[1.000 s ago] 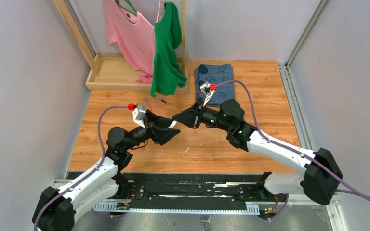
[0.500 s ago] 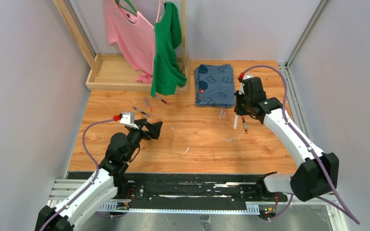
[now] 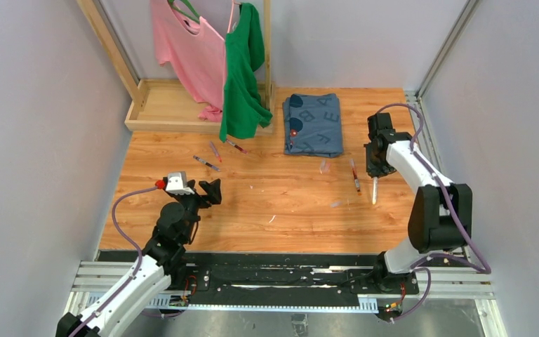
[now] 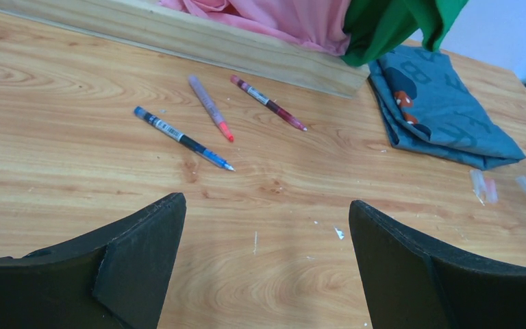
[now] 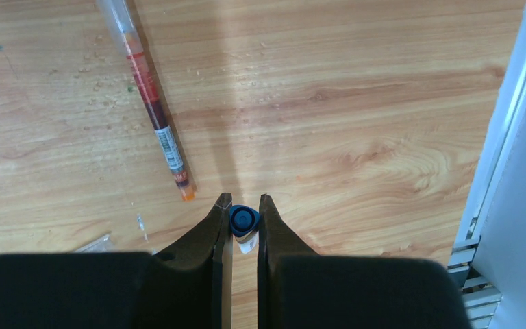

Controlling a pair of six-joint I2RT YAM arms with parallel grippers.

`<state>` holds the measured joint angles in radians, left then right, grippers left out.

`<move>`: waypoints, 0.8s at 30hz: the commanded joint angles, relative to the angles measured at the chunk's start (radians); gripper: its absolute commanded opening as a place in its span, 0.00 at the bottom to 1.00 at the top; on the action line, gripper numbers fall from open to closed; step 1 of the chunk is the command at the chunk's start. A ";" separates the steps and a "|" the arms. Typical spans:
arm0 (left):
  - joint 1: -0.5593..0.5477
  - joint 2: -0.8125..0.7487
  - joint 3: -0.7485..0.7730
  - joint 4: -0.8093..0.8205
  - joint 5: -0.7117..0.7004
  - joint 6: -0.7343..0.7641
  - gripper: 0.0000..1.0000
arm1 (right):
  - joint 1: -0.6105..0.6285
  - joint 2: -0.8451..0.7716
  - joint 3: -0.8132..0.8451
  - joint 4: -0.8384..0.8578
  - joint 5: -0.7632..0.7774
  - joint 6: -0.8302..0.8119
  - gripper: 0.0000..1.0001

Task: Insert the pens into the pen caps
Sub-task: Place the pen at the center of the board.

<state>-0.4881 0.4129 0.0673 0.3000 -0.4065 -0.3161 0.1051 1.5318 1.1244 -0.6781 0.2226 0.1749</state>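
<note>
Probably setting the white pen down beside the red pen with right gripper pinched on it and left gripper spread wide toward loose pens.

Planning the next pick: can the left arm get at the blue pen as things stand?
Probably yes. The left gripper is open, and the blue pen lies flat just ahead of it with nothing between; the purple pen lies close beside it but apart.

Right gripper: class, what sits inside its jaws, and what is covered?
A pen, blue end up, pinched in the right gripper. From the wrist, its white barrel is mostly covered.
</note>
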 commanded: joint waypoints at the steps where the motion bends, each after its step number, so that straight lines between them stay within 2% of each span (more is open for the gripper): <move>1: 0.005 0.019 0.000 0.005 -0.054 0.012 0.93 | -0.025 0.069 0.060 -0.001 -0.067 -0.037 0.02; 13: 0.005 0.035 0.002 0.005 -0.061 0.011 0.93 | -0.025 0.242 0.139 0.095 -0.175 -0.102 0.09; 19: 0.005 0.040 0.001 0.005 -0.077 0.017 0.93 | -0.028 0.288 0.156 0.135 -0.234 -0.105 0.23; 24: 0.005 0.058 0.009 0.005 -0.059 0.025 0.93 | -0.044 0.262 0.118 0.185 -0.257 -0.096 0.36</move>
<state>-0.4881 0.4564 0.0673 0.2897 -0.4511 -0.3099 0.0864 1.8149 1.2625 -0.5468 0.0048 0.0799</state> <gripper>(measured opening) 0.933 0.317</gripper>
